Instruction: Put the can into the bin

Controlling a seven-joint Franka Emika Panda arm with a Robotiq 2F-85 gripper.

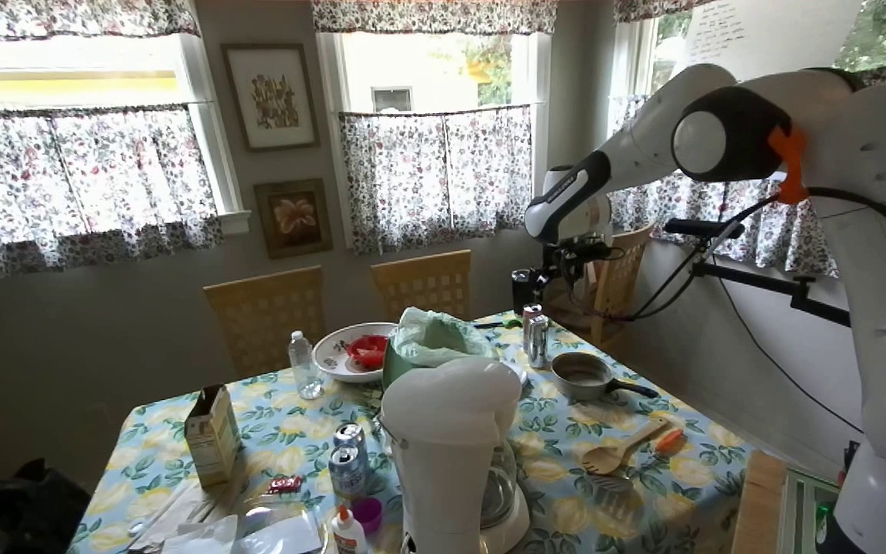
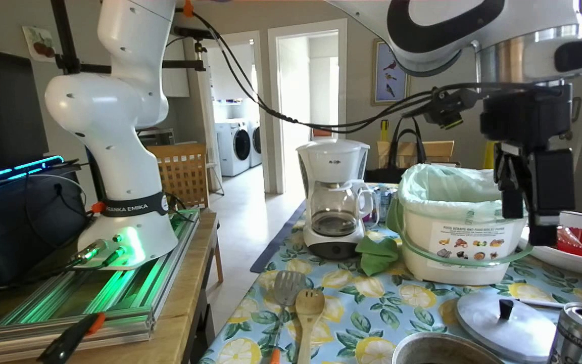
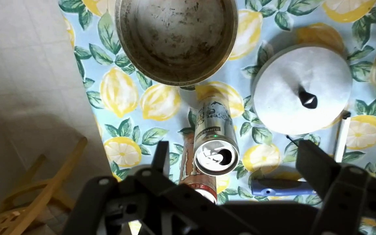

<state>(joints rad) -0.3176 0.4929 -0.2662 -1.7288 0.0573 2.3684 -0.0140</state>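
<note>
Seeing my black two-fingered tool [image 3: 232,143] spread wide, holding nothing, I'd centre it over the likely target, the upright silver metal can [image 3: 216,130] on the lemon-print-covered table [image 3: 158,101] just beside a reddish-brown can [image 3: 188,171], then lower straight without nudging that neighbour.

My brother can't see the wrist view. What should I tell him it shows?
An open gripper points down toward a silver can and a reddish can on a lemon-print tablecloth. A stained pan and a round lid sit nearby.
</note>
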